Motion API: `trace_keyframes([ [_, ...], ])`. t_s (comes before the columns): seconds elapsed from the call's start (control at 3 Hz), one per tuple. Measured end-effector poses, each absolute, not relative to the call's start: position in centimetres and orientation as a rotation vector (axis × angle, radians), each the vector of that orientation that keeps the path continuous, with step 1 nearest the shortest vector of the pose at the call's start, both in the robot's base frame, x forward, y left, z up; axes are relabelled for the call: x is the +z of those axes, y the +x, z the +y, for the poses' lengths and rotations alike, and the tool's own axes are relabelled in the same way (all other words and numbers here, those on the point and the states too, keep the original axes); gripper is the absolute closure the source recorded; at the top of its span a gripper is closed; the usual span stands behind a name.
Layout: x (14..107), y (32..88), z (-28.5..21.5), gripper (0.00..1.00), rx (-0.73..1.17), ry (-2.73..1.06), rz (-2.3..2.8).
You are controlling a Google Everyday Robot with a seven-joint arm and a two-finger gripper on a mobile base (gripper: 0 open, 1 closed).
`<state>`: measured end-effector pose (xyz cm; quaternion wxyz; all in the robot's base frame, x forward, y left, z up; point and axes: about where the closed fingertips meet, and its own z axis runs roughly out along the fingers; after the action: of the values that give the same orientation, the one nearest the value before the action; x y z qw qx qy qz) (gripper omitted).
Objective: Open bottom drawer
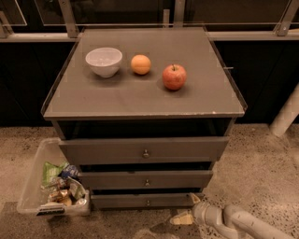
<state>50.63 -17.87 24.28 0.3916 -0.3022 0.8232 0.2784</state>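
At the near bottom edge, right of centre, the robot's pale arm (pixel 243 223) is seen reaching in low over the floor from the right. The tool (pixel 182 217) at its end is held just above the floor, near the right end of the bottom drawer (pixel 126 201). The tool is wide open.

The bottom drawer is found lowest of three grey fronts, close to the floor, with a small round knob (pixel 148 202) at its centre. Above it, the middle drawer (pixel 117 180) and the wider top drawer (pixel 107 151) are stacked, with dark gaps between them.

A speckled stone floor (pixel 261 163) is spread around the cabinet, with open room on the right. On the left, a clear plastic bin (pixel 42 156) holding packets is set just beside the drawers.

On the flat grey top of the table (pixel 140 95), a white bowl (pixel 103 60), an orange (pixel 140 64) and a red apple (pixel 174 77) are lined up from left to right, apart from each other, towards the far side. The strip along the near edge is left bare.

At the far right a white post (pixel 286 114) is seen leaning. Dark glass panels (pixel 121 9) are set behind the table.
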Motion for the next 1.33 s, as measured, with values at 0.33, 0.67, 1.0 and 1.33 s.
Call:
trace_keyframes([
  [0.33, 24.3, 50.6, -17.9, 0.00, 0.706, -0.765, 2.089],
  [0.67, 23.5, 52.1, -17.4, 0.00, 0.712, -0.790, 2.059],
  [1.0, 20.1, 56.2, -15.1, 0.00, 0.773, -0.833, 2.020],
  [1.33, 19.9, 56.4, -14.9, 0.00, 0.782, -0.829, 2.018],
])
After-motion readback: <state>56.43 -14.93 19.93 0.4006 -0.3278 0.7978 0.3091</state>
